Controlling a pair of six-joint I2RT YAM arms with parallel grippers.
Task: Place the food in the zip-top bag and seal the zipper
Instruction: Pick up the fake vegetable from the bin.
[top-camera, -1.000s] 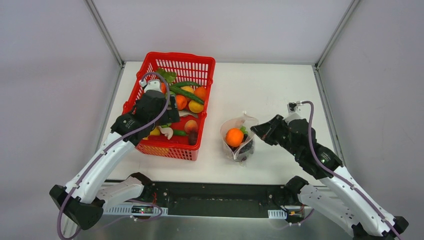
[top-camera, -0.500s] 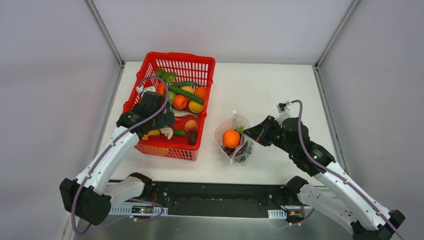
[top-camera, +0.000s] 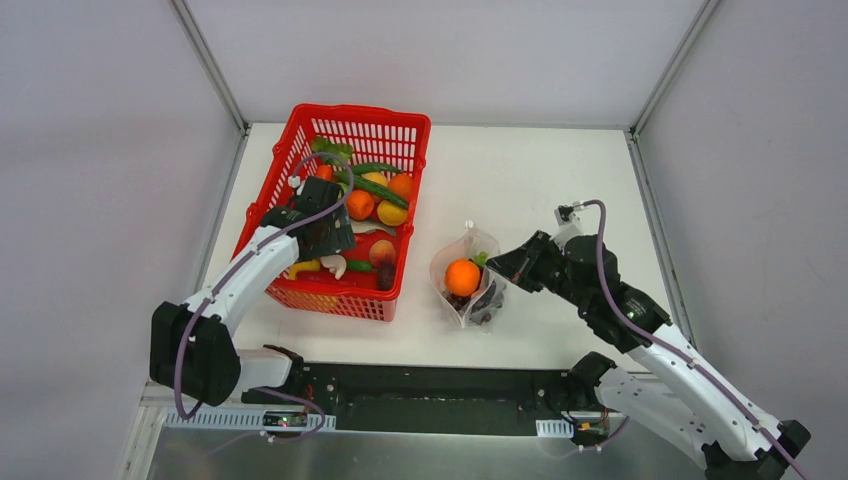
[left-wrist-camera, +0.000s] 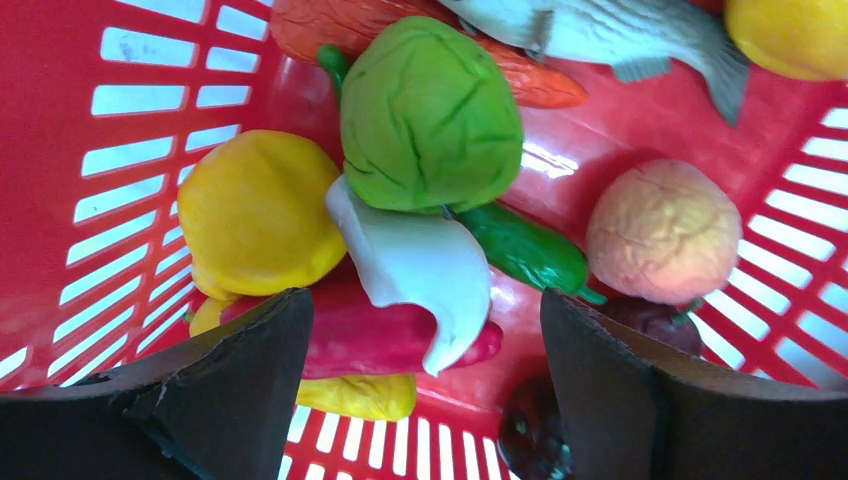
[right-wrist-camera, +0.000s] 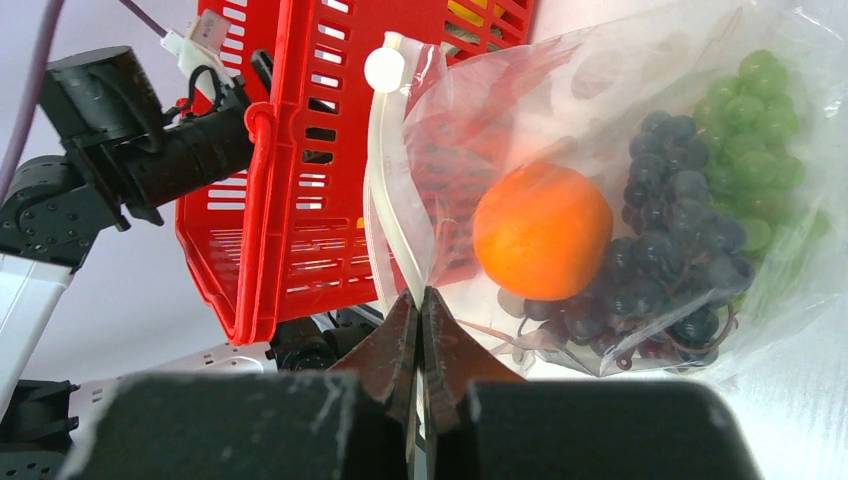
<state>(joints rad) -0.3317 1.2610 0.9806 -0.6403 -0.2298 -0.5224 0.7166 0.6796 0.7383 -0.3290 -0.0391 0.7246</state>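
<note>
Left hand (left-wrist-camera: 425, 310) is being held apart over crowded food (left-wrist-camera: 415, 265), risking a double pinch; right hand (right-wrist-camera: 420, 300) is being clamped on bag (right-wrist-camera: 520, 110).

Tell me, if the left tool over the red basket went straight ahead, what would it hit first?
Probably the white toy piece lying across a red pepper, centred between the left tool's open fingers. A green cucumber sits just beside it, and depth is hard to judge here.

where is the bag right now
In the top view, the bag is just right of the basket, its edge pinched by the right end effector.
</note>
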